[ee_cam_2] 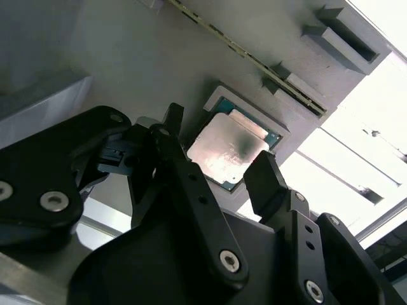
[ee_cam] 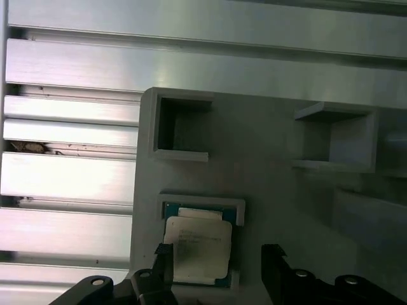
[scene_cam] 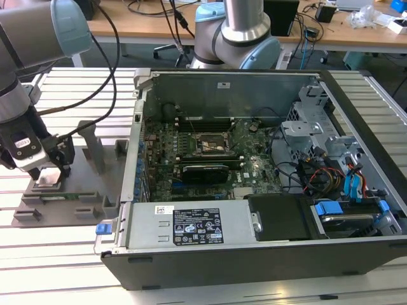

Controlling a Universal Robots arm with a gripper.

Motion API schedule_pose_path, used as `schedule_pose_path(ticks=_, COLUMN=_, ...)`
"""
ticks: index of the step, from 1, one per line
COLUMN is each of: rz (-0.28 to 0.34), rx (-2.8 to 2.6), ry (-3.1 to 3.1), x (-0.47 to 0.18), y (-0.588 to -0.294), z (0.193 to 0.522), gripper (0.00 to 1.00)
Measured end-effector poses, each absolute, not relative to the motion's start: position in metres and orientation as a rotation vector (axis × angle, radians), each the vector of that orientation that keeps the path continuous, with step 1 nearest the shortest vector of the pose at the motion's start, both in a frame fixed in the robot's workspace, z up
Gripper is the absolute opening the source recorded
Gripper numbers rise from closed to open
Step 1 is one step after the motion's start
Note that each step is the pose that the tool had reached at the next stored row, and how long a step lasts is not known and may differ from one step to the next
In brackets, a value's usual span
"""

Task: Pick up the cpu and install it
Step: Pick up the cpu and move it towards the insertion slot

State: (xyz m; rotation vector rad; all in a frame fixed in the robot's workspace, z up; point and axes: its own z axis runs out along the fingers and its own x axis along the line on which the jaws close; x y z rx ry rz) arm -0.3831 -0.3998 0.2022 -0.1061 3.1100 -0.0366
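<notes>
Cpu (ee_cam_2: 232, 149) lies in its fixture (scene_cam: 76, 194) pocket, not yet lifted.
My claw (ee_cam_2: 218, 141) hangs spread astride it; lifting and seating it in the socket (scene_cam: 213, 145) remain.

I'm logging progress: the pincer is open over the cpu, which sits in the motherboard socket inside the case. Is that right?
Not quite. The pincer is open over the cpu, but the cpu lies in a recess of the grey fixture plate, not in the motherboard socket, as both wrist views show.
</notes>
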Motion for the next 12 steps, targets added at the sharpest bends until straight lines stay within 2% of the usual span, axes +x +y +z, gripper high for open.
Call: schedule_pose_path(ticks=12, rz=-0.036, rx=-0.106, ry=3.110, x=-0.391, y=-0.400, z=0.192, gripper=0.66)
